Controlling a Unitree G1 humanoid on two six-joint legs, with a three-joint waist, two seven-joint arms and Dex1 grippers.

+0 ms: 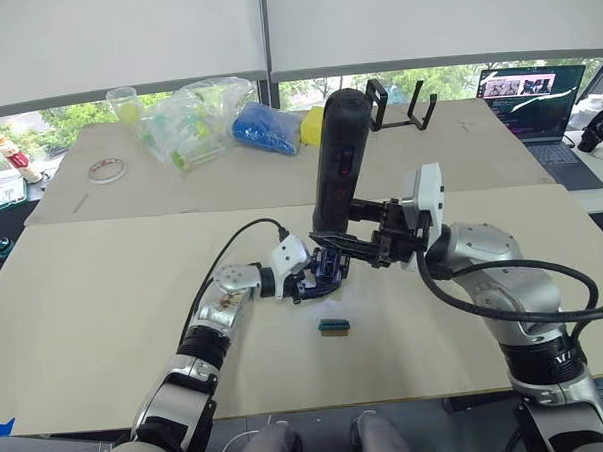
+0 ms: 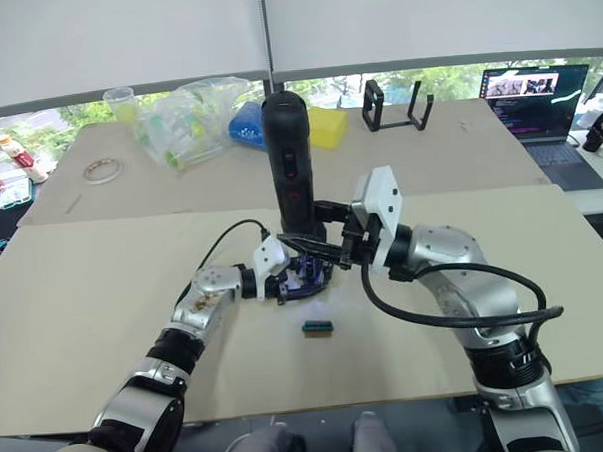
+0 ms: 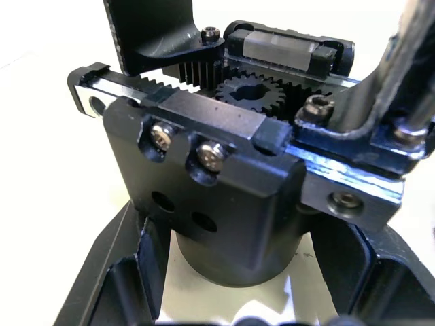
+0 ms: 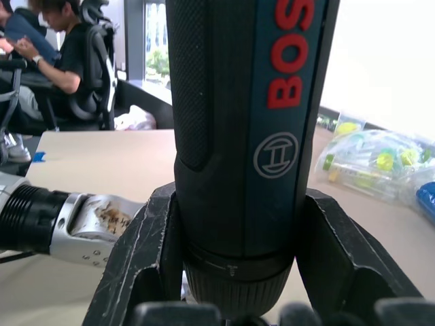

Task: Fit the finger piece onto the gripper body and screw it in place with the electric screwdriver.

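My right gripper (image 4: 238, 272) clamps the electric screwdriver (image 2: 291, 166) upright; my left gripper (image 3: 258, 285) clasps the gripper body (image 3: 224, 197). The screwdriver's bit is hidden from me.

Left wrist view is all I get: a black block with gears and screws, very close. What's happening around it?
Observer: That's the gripper body, standing on a beige table, with the robot's left gripper closed around it.
Operator: Is a tool involved?
Observer: Yes. The right gripper clamps the electric screwdriver upright directly over the block.
Operator: Anything else nearby?
Observer: A tiny green-and-brown block lies on the table, just in front of the gripper body and apart from it.
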